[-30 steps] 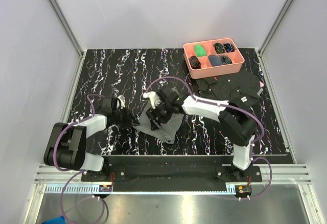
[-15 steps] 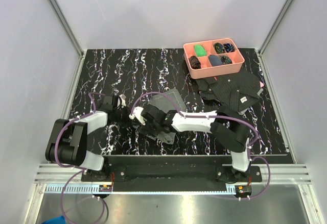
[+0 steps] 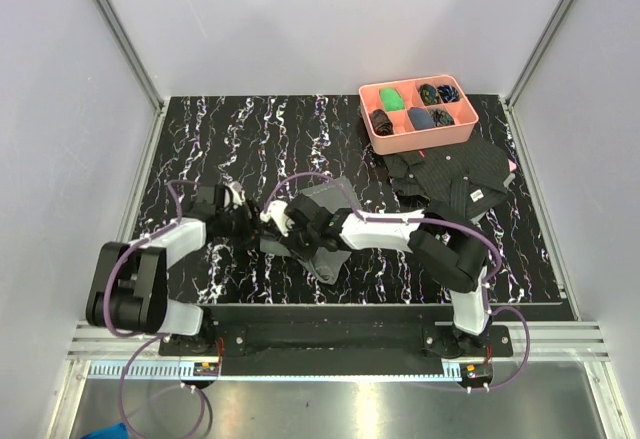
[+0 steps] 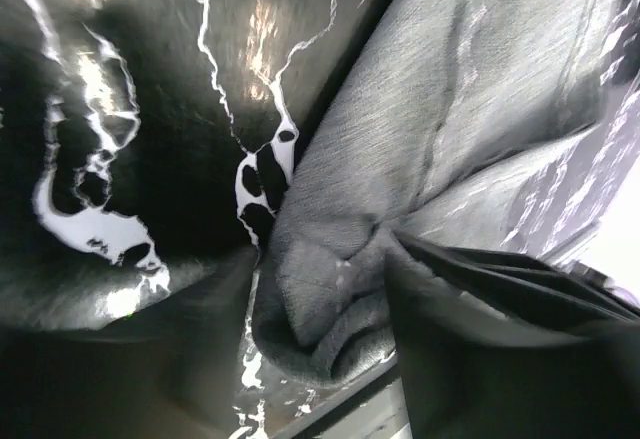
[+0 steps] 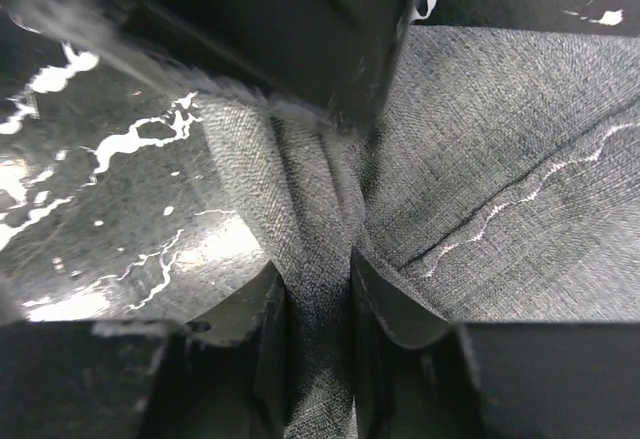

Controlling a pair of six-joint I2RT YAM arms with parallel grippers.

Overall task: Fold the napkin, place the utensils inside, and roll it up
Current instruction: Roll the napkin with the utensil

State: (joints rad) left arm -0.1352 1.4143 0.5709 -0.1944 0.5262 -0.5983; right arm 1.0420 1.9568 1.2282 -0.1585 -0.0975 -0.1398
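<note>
The grey napkin (image 3: 323, 257) lies bunched near the table's front centre. Both grippers meet at its left end. My right gripper (image 3: 286, 227) is closing on a raised ridge of the napkin (image 5: 500, 159); in the right wrist view the cloth lies between my gripper's (image 5: 320, 329) two fingers. My left gripper (image 3: 248, 227) stands open around a rolled bulge of the napkin (image 4: 470, 109). That bulge sits inside the gripper (image 4: 320, 329), with a gap on its left side. The utensils are out of view.
A pink tray (image 3: 372, 124) holding small dark and green items stands at the back right. A black patterned cloth (image 3: 455, 174) with a white tag lies just in front of it. Grey walls and metal posts surround the black marbled table (image 3: 200, 139).
My right arm came down at the napkin's left end and is closing on a fold there. My left gripper, shut before, has opened.
</note>
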